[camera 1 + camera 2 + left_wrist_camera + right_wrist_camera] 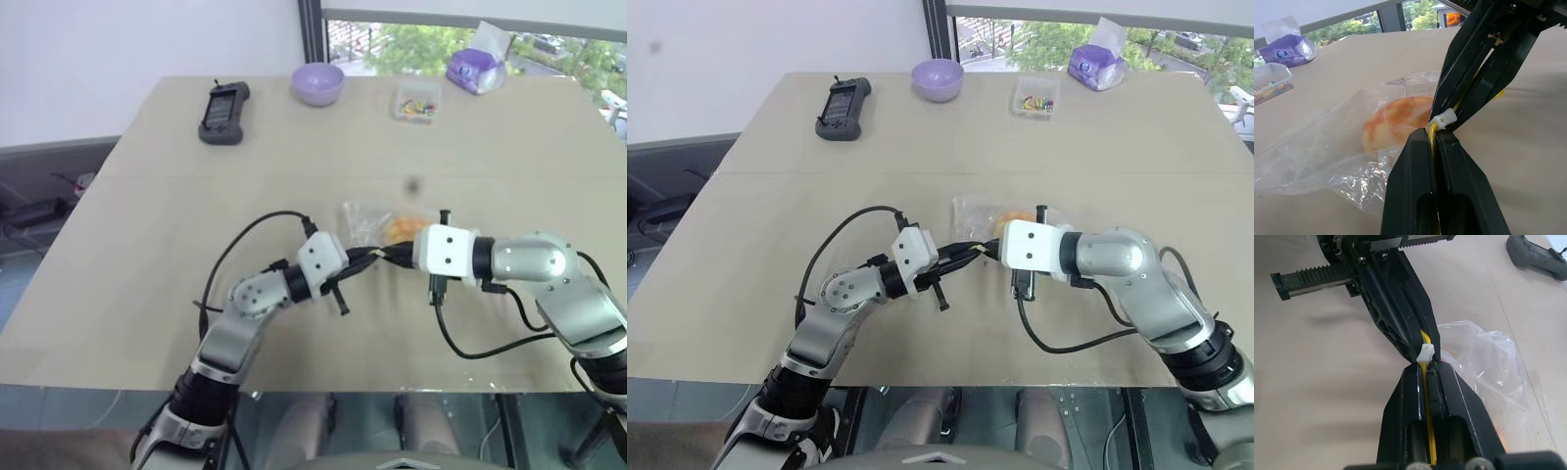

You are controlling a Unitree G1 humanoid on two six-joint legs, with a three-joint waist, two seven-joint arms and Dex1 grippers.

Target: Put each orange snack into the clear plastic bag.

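Surface: beige table below a window, a wall at the far left.
Left gripper: reaches level toward the middle, fingers pressed together on the yellow seal strip of the clear bag.
Right gripper: angles in and down from the opposite side, tip to tip with the left, also clamped on the strip beside the white slider.
Bun: one, orange, inside the bag at mid-table.
Open room: bare tabletop on both sides and toward the near edge.
Far edge: one black controller, one purple bowl, one small clear box, one purple pack.
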